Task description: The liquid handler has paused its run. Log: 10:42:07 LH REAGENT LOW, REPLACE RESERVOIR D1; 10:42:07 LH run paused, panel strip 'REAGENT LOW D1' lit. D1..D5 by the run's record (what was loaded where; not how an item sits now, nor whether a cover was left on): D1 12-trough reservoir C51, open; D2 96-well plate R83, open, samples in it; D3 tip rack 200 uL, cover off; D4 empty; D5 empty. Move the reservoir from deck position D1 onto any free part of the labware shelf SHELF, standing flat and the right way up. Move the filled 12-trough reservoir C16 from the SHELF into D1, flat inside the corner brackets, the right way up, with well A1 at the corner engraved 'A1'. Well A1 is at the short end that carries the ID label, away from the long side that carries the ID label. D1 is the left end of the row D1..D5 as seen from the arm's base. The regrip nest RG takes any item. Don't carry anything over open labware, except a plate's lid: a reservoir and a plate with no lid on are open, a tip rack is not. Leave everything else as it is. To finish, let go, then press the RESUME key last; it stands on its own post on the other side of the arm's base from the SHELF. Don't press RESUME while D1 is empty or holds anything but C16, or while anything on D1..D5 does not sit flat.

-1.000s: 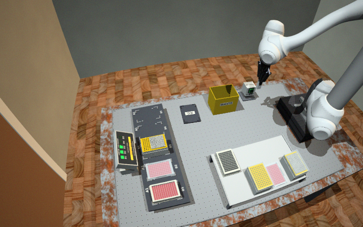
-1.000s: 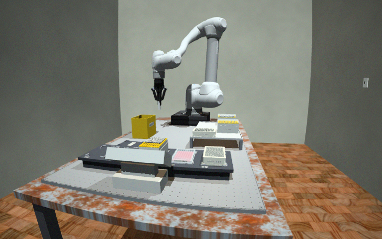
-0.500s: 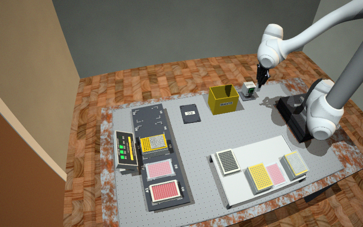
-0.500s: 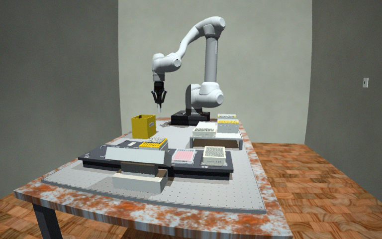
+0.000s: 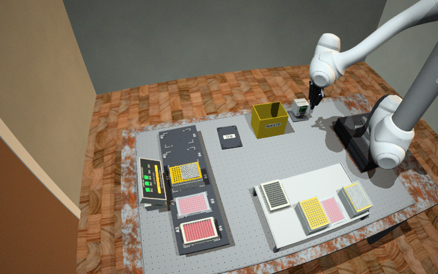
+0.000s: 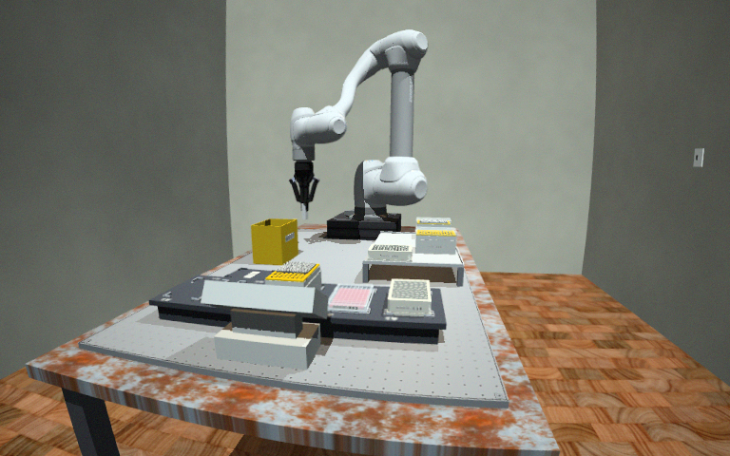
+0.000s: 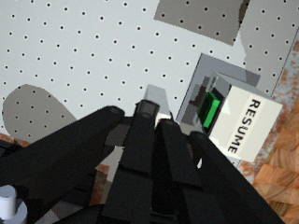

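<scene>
One step looks left: pressing the RESUME key (image 5: 301,109), small white box with a green button on its own post (image 7: 198,81), upper right of the top view. Gripper (image 5: 312,105) is fully shut with nothing in it, and hangs just right of the key and above it, not touching as far as I can tell. In the wrist view the closed tips (image 7: 149,112) sit left of the green button (image 7: 212,110), so the next move needs a short sideways shift, then a straight push sideways.

D1 at the lower end of the deck (image 5: 190,133) holds a red-filled reservoir (image 5: 197,230) that sits flat inside its brackets. A dark, empty-looking reservoir (image 5: 274,194) stands on the shelf (image 5: 317,179), so the swap looks done. ID labels are too small to read.

Yellow waste bin (image 5: 270,124) stands just left of the key, open top, so keep off its rim. Arm base (image 5: 343,124) is to the right. The key sits near the grey surface's (image 5: 245,161) upper edge. Room above is free.
</scene>
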Action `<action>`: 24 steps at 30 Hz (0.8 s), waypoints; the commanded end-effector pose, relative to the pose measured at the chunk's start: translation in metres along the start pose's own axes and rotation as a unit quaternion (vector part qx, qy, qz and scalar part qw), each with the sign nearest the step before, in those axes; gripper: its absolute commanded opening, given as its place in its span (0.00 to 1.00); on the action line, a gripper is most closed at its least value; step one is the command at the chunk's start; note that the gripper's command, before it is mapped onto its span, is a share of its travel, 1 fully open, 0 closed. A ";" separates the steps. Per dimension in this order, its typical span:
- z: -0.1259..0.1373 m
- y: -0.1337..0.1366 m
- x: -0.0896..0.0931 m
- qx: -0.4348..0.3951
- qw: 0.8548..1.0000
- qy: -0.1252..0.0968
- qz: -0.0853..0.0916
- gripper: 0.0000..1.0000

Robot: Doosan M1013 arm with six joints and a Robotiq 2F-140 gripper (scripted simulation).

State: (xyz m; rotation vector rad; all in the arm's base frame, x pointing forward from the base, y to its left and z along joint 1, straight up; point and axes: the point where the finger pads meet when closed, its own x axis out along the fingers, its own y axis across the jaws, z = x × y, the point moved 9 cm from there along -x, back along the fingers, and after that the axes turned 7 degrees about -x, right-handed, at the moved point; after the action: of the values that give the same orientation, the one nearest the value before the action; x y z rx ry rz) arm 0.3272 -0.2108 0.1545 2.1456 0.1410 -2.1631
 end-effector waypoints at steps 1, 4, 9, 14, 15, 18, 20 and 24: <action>0.000 0.000 0.005 0.000 1.000 0.000 0.000 0.00; 0.000 0.000 0.010 0.000 1.000 0.000 0.000 0.00; 0.000 0.000 0.015 0.000 1.000 0.000 0.000 0.00; 0.000 0.000 0.023 0.000 1.000 0.000 0.000 0.00; 0.000 0.000 0.025 0.000 1.000 0.000 0.000 0.00; 0.000 0.000 0.030 0.000 1.000 0.000 0.000 0.00; 0.000 0.000 0.033 0.000 1.000 0.000 0.000 0.00; 0.000 0.000 0.037 0.000 1.000 0.000 0.000 0.00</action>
State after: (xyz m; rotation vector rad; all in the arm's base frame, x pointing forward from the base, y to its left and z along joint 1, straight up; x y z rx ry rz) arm 0.3268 -0.2108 0.1187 2.1457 0.1406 -2.1626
